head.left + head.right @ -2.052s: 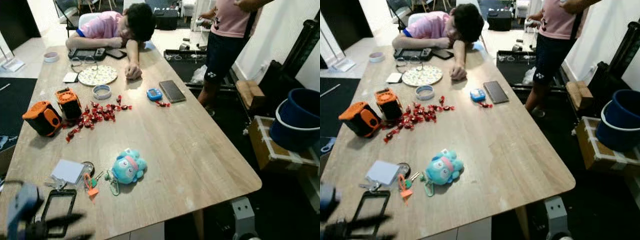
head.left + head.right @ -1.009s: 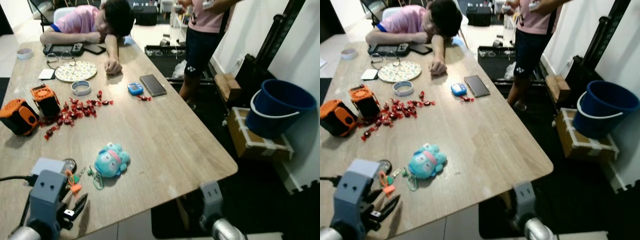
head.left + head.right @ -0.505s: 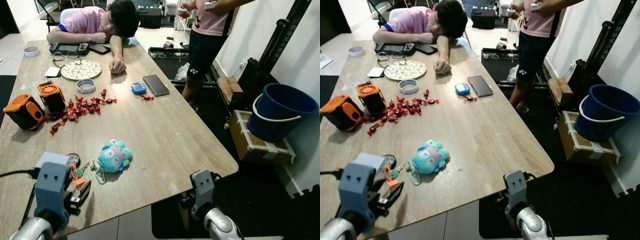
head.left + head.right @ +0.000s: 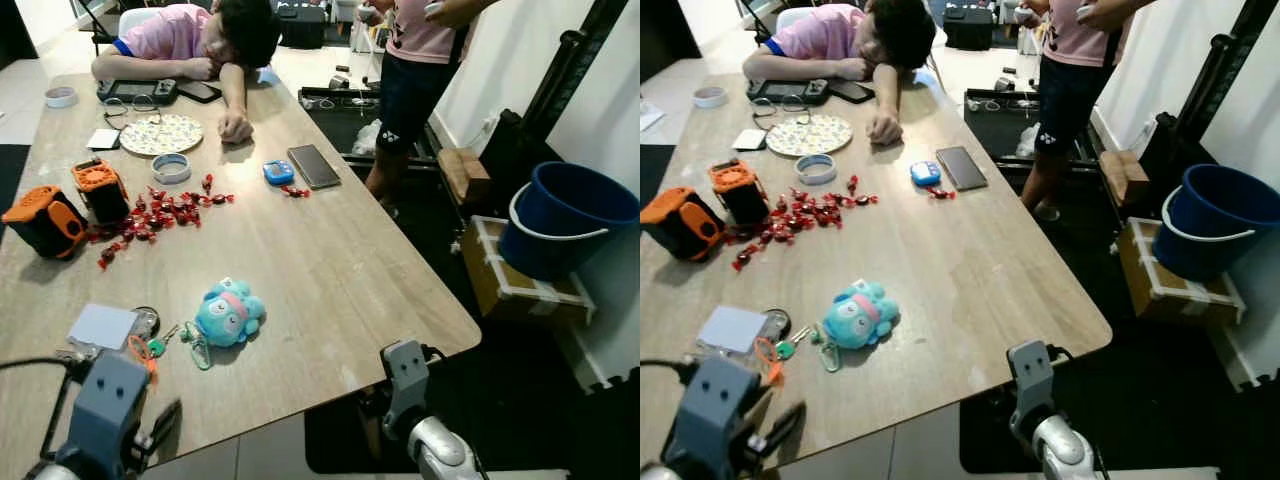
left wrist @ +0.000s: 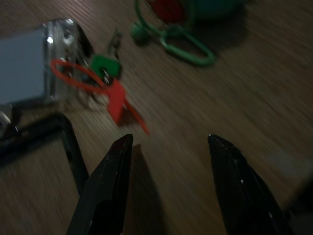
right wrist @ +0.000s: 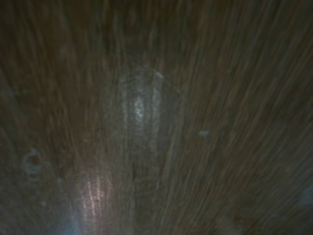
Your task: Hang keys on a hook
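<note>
Keys (image 5: 100,73) w/ orange loop and green tag lie on our wooden table (image 4: 330,270), just ahead of our left gripper (image 5: 168,161), whose fingers are spread apart w/ nothing between. Blue plush toy (image 4: 228,312) sits just beyond the keys. Our right arm hangs below the table edge; can't tell its fingers.

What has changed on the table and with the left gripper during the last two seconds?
The left gripper has come down to the table top and now stands open just short of the keys, holding nothing. The right arm has risen at the table's near edge. The camera shifted too. The keys, the blue plush toy, the white card and the red candies lie as before.
</note>
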Tool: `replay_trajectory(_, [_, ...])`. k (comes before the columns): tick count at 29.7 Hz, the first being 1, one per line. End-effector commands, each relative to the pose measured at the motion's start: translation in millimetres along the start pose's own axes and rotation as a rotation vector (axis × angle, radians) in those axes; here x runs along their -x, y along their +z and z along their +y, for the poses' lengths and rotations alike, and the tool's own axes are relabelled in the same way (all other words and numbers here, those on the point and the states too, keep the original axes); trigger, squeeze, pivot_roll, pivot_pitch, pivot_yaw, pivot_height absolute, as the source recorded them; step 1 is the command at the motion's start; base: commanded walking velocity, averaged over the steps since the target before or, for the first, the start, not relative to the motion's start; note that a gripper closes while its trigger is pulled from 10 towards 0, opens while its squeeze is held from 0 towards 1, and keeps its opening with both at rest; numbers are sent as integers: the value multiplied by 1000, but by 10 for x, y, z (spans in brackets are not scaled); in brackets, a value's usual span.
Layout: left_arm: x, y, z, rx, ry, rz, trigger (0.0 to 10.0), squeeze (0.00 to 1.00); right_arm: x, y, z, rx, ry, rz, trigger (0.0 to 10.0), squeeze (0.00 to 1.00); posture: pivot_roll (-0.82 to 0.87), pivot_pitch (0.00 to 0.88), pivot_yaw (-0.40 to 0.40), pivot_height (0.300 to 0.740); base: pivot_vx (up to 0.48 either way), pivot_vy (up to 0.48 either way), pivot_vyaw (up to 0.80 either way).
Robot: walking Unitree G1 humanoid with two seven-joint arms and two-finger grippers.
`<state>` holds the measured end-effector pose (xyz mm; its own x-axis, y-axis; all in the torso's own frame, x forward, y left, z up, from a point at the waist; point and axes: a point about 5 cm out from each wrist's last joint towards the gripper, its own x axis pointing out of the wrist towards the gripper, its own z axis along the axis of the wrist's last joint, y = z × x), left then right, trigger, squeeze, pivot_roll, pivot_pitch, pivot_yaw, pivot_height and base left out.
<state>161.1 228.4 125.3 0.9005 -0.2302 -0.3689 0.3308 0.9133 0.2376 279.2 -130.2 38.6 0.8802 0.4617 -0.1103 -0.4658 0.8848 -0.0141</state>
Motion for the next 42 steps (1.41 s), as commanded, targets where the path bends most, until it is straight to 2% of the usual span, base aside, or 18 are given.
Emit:
replay_trajectory(1, [47, -54, 11, -44, -17, 41, 10000, 0, 80, 6, -83, 0, -28, -6, 10000, 0, 254, 177, -36, 740, 0, 0, 0])
replay_trajectory(3, [57, -62, 17, -42, -11, 44, 10000, 0, 133, -18, -131, 3, -44, 4, 10000, 0, 253, 178, -36, 740, 0, 0, 0])
replay_trajectory(4, [48, -50, 40, -30, 10, 36, 10000, 0, 373, -186, -289, 18, -107, 72, 10000, 0, 244, 181, -39, 740, 0, 0, 0])
replay_trajectory(6, [30, -36, 44, -23, 17, 28, 10000, 0, 570, -320, -375, 29, -149, 127, 10000, 0, 236, 181, -38, 740, 0, 0, 0])
replay_trajectory(7, [30, -36, 44, -23, 17, 28, 10000, 0, 570, -320, -375, 29, -149, 127, 10000, 0, 236, 181, -38, 740, 0, 0, 0])
replay_trajectory(8, [15, -34, 35, -25, 9, 23, 10000, 0, 731, -411, -410, 30, -175, 162, 10000, 0, 228, 184, -36, 740, 0, 0, 0])
replay_trajectory(9, [15, -34, 35, -25, 9, 23, 10000, 0, 731, -411, -410, 30, -175, 162, 10000, 0, 228, 184, -36, 740, 0, 0, 0])
replay_trajectory(14, [-38, 4, 53, -38, -10, -8, 10000, 0, 1117, -572, -455, 37, -243, 237, 10000, 0, 205, 189, -26, 740, 0, 0, 0])
replay_trajectory(17, [-75, 55, 90, -23, 11, -39, 10000, 0, 1220, -632, -453, 35, -267, 268, 10000, 0, 201, 189, -25, 740, 0, 0, 0])
replay_trajectory(18, [-90, 109, 127, 21, 35, -71, 10000, 0, 1246, -653, -450, 35, -277, 276, 10000, 0, 199, 190, -23, 740, 0, 0, 0])
replay_trajectory(21, [-89, 147, 149, 45, 46, -92, 10000, 0, 1248, -655, -448, 32, -281, 275, 10000, 0, 199, 190, -23, 740, 0, 0, 0])
replay_trajectory(22, [-85, 218, 206, 69, 78, -117, 10000, 0, 1240, -641, -444, 25, -285, 265, 10000, 0, 200, 190, -22, 740, 0, 0, 0])
replay_trajectory(26, [-107, 324, 237, 93, 97, -149, 10000, 0, 1181, -599, -449, 22, -280, 250, 10000, 0, 208, 191, -26, 740, 0, 0, 0])
replay_trajectory(30, [-155, 360, 201, 46, 87, -135, 10000, 0, 1129, -570, -455, 24, -273, 242, 10000, 0, 218, 191, -30, 740, 0, 0, 0])
replay_trajectory(33, [-207, 364, 158, 47, 86, -129, 10000, 0, 1092, -556, -451, 27, -264, 237, 10000, 0, 217, 191, -30, 740, 0, 0, 0])
replay_trajectory(37, [-289, 330, 84, 144, 96, -101, 10000, 0, 1057, -544, -447, 27, -258, 232, 10000, 0, 216, 189, -31, 740, 0, 0, 0])
replay_trajectory(39, [-352, 287, 105, 204, 157, -64, 10000, 0, 1050, -549, -438, 25, -255, 233, 10000, 0, 215, 188, -31, 740, 0, 0, 0])
replay_trajectory(42, [-377, 304, 104, 270, 164, -70, 10000, 0, 1045, -548, -426, 22, -253, 232, 10000, 0, 213, 188, -30, 740, 0, 0, 0])
